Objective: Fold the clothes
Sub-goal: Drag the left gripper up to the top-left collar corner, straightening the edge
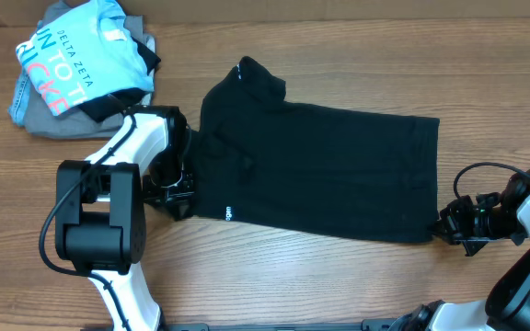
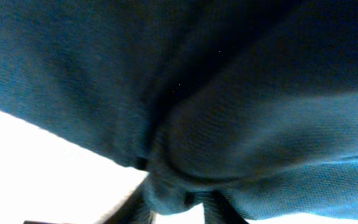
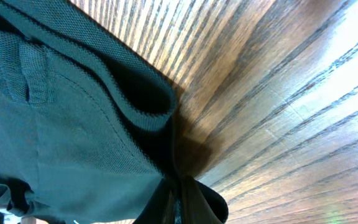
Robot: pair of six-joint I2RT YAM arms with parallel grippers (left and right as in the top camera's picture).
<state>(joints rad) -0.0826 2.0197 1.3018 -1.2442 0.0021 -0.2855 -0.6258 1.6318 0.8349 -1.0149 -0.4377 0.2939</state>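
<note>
Black T-shirt (image 1: 320,175) lies spread flat mid-table, collar end towards your left arm, hem towards your right. Small white logo shows near the front edge.

Left gripper (image 1: 180,188) is at the collar-side edge. Its wrist view shows a bunch of fabric pinched between the fingers, so I read it as clamped on the shirt. Right gripper (image 1: 449,225) is at the near hem corner, fingers together on the hem edge with bare table (image 1: 339,285) beside it.

My read: you're straightening the near edge, about to let go, nothing folded yet. The next move calls for laying the near edge down towards the front and opening both grippers.

No containers in view. The light blue shirt (image 1: 72,60) sits on the grey garment (image 1: 40,124) at the far left corner; leave both.
</note>
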